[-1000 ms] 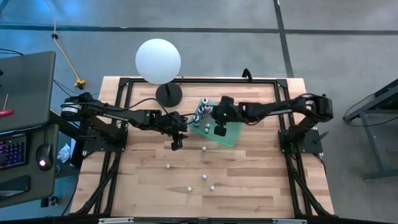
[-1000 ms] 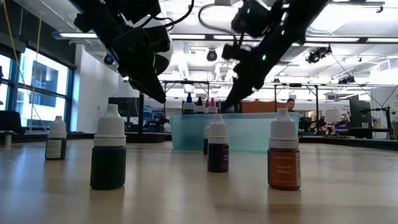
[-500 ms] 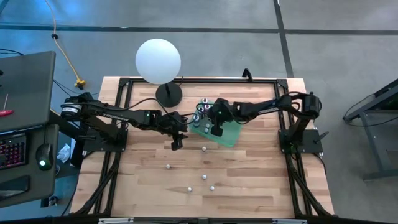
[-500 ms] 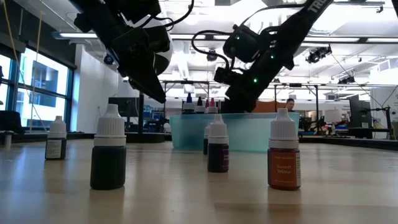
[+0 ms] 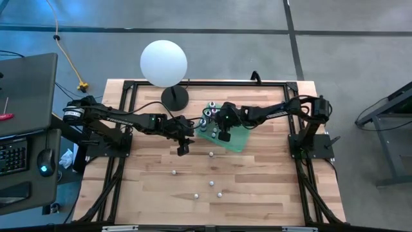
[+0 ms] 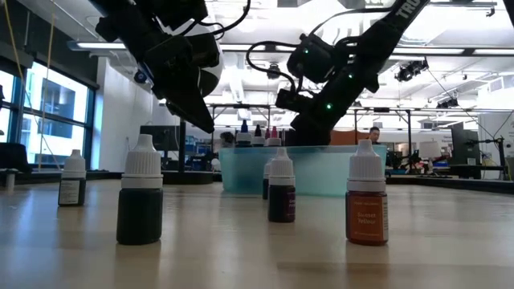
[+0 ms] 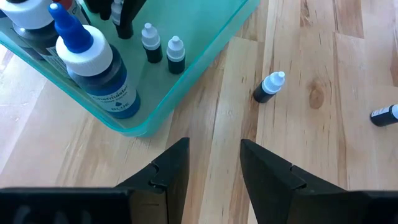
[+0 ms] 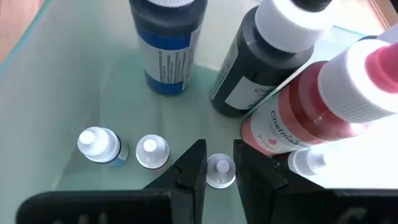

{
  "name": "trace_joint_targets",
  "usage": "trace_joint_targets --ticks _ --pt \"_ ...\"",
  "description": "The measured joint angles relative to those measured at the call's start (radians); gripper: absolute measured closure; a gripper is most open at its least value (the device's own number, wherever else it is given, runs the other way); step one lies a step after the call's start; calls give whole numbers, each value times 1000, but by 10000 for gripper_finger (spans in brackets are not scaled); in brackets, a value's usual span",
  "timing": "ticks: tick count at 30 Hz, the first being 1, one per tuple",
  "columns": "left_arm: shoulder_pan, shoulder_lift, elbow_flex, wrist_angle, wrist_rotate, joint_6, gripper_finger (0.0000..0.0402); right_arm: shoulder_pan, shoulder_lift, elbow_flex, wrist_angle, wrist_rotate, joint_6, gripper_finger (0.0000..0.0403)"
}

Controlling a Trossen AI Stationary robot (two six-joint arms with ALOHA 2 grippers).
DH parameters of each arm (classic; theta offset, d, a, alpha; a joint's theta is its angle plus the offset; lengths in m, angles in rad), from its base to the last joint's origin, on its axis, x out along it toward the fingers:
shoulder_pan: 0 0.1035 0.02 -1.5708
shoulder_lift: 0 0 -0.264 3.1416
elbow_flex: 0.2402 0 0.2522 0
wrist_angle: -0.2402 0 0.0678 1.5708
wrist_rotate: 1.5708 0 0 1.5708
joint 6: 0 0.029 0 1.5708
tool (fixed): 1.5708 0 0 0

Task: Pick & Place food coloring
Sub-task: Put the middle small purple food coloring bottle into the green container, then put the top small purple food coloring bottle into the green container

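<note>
— What could be read?
— "BLUE" on the blue bottle (image 7: 93, 68) inside the tray (image 7: 205, 56); the red bottle's (image 8: 311, 106) label began "Chefma…".

— And the room near the edges?
— Bare table (image 5: 257, 187) lay in front of the tray, with small bottles (image 5: 210, 183) scattered.

— The grippers?
— The right gripper (image 8: 219, 163) was low in the tray, fingers part open around a white-capped bottle (image 8: 219, 171). The left gripper (image 7: 214, 165) hovered beside the tray's edge, fingers apart.

Two dark jointed arms, black cabling looped along the links; white lettering on the left arm; green indicator lights near the right wrist; matte black wedge-shaped fingers
</note>
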Motion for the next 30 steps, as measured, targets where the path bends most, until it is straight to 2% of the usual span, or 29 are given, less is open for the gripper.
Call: trace_joint_targets --ticks 6,14,18,22,25,27,30 --pt "0 0 0 0 0 0 261 0 0 0 -1 -32 -19 323" --pt "0 0 0 0 0 0 261 1 -6 1 -3 -1 -27 269" --pt "0 0 0 0 0 0 261 19 -63 2 -9 -1 -47 256" --pt "0 0 0 0 0 0 261 62 -170 3 -43 -7 -48 255" --pt "0 0 0 0 0 0 261 115 -239 5 -42 -74 -65 259" --pt "0 0 0 0 0 0 261 162 -251 5 -25 -129 -72 261" --pt "0 0 0 1 0 0 261 230 -224 2 14 -149 -56 261"
